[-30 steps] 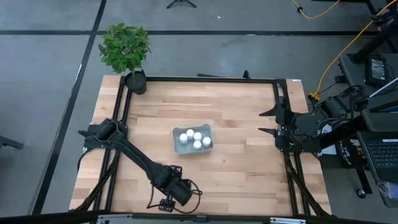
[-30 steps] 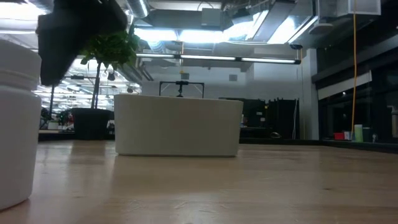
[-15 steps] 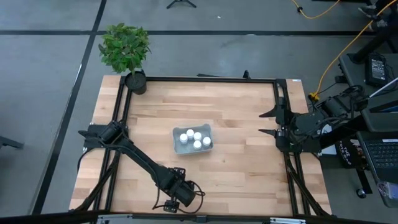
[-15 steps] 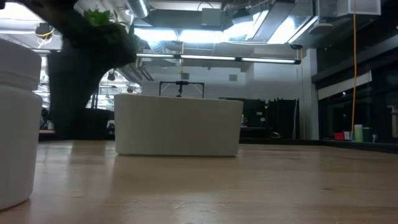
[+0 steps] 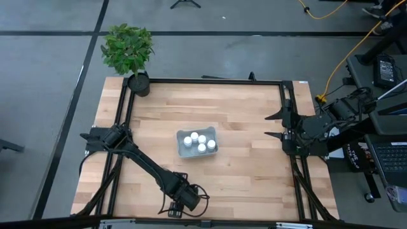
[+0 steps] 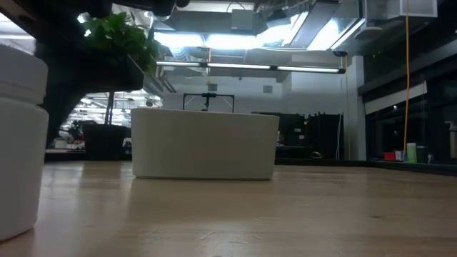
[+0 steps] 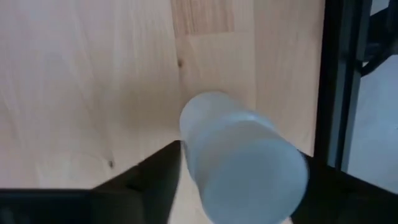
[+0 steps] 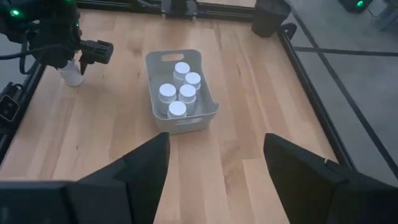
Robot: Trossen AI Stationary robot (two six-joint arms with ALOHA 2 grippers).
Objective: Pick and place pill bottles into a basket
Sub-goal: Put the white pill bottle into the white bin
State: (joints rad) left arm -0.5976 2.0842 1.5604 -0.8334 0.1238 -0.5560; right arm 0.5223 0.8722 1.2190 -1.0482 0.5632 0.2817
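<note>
The pale basket [image 5: 197, 142] stands mid-table with several white-capped pill bottles [image 8: 177, 90] upright inside. One more pill bottle [image 7: 239, 158] stands on its base on the wood by the table's near edge, also large at the left of the low view [image 6: 20, 143]. My left gripper [image 5: 174, 207] is down over it and closing on it; in the high view the gripper hides the bottle. My right gripper [image 5: 275, 125] hovers open at the table's right edge with nothing between its fingers [image 8: 149, 165]. My left gripper is closing around the lone pill bottle with its two fingers, one on each opposite side of the round wall [image 7: 186, 155]. The fingers come from above, pointing down along the bottle. The bottle stays upright with its base on the table.
A black pot with a green plant [image 5: 138, 83] stands at the table's far left corner. Black frame rails [image 5: 203, 81] run round the tabletop. Bare wood [image 5: 248, 159] lies between the basket and my right gripper.
My left gripper has come down beside the lone bottle at the near edge and shifted slightly toward the table's right. The bottle has stayed standing where it was.
</note>
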